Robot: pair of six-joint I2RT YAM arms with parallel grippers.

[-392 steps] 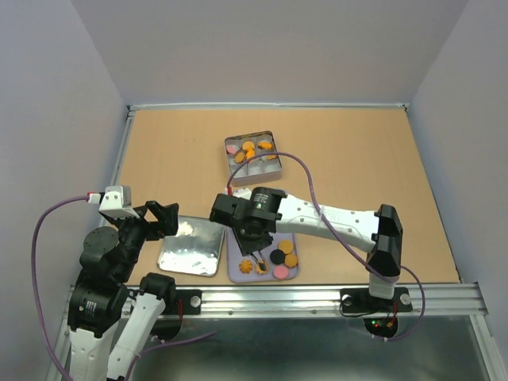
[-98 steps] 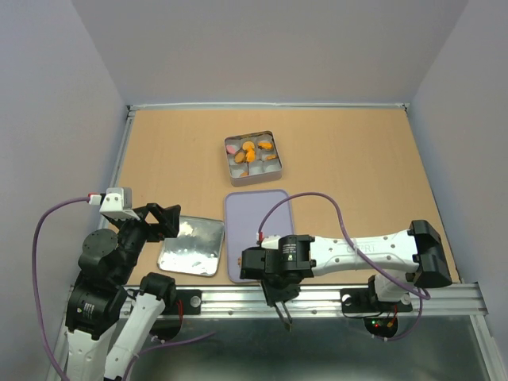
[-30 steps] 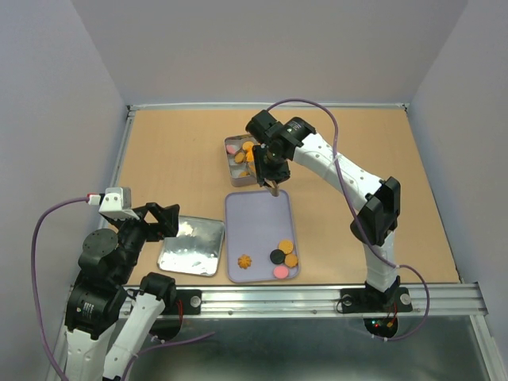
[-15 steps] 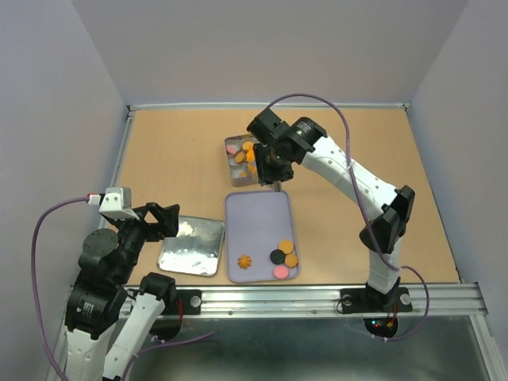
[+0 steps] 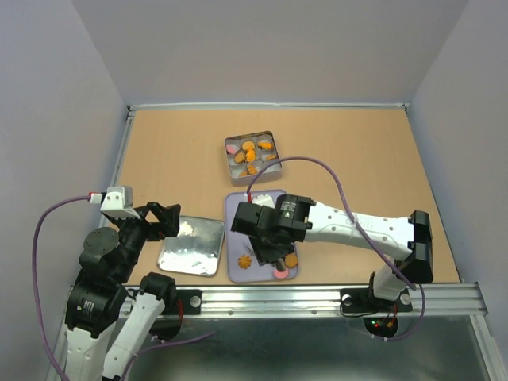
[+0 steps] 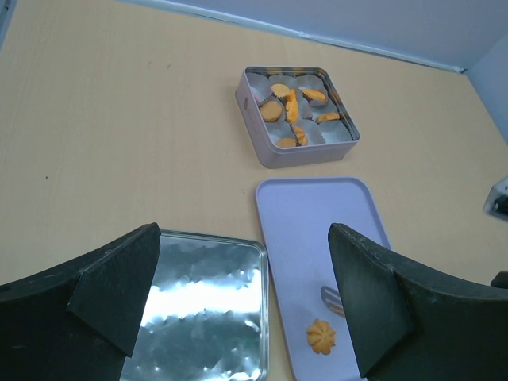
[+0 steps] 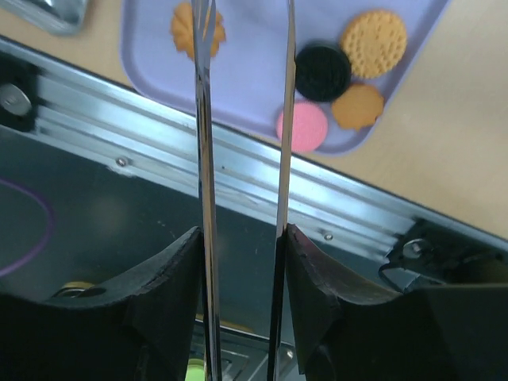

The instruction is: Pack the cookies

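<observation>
On my left side I am holding my left fingers (image 6: 119, 278) spread wide, with nothing in them, above the near part of the counter (image 5: 175, 151). Just past them the shiny lid (image 5: 190, 246) is lying flat on the counter, beside the purple tray (image 5: 258, 208).

Farther back, about in line with the tray, the square tin (image 5: 253, 156) is sitting open. Several of the cookies (image 5: 249, 148) are lying in its paper cups, mostly orange ones and a pink one at its left edge.

Five are waiting at the near end of the tray: an orange flower (image 7: 197, 28) on the left, then a black round (image 7: 323, 71), a pink round (image 7: 302, 125), a small orange flower (image 7: 357, 105) and a larger orange round (image 7: 373, 40), these four crowding together.

The two thin blades of the tongs in my right fingers are standing a narrow gap apart over that end of the tray. The left blade is crossing the orange flower and the right one is passing just beside the black round. I am seeing only bare tray between them, so I judge them not to be gripping anything, though their very tips are running out of view.

I am judging the packing to be past halfway: five cookies are waiting to be moved, and the lid is not yet on.
</observation>
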